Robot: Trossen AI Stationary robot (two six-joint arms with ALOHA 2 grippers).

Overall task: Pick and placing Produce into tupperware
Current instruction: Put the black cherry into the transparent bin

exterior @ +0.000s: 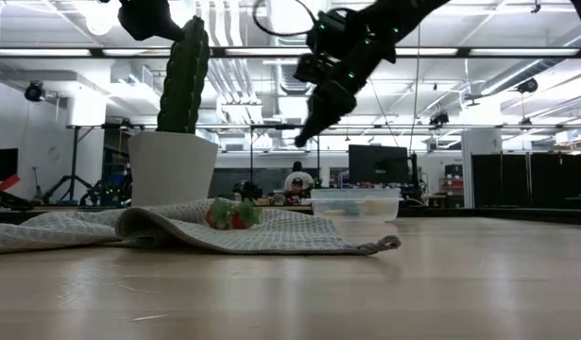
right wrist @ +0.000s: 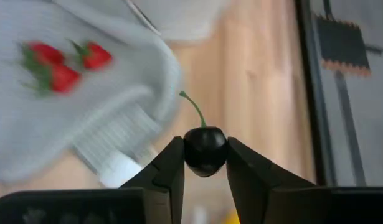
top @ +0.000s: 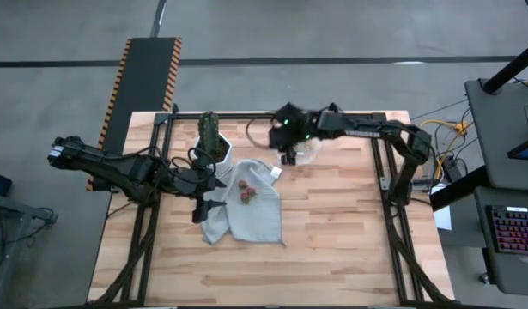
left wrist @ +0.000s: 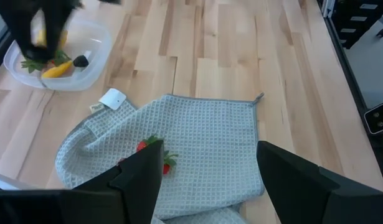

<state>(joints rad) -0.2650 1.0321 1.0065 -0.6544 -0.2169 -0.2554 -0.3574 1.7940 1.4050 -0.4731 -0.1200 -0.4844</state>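
Cherry (right wrist: 205,150), dark, stemmed: pinched in right gripper (right wrist: 205,163), raised beside tupperware (top: 307,152) at far centre. Advice: centre over container before releasing. Left gripper (left wrist: 207,171): wide, over cloth (top: 246,210), strawberries (left wrist: 155,160) remaining.

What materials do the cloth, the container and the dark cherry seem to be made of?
The cloth: grey woven fabric, waffle texture, soft folds. The container: clear plastic, since the fruit inside shows through its wall. The cherry, clamped in the right hand: probably glossy plastic, going by its smooth dark shine; not certain.
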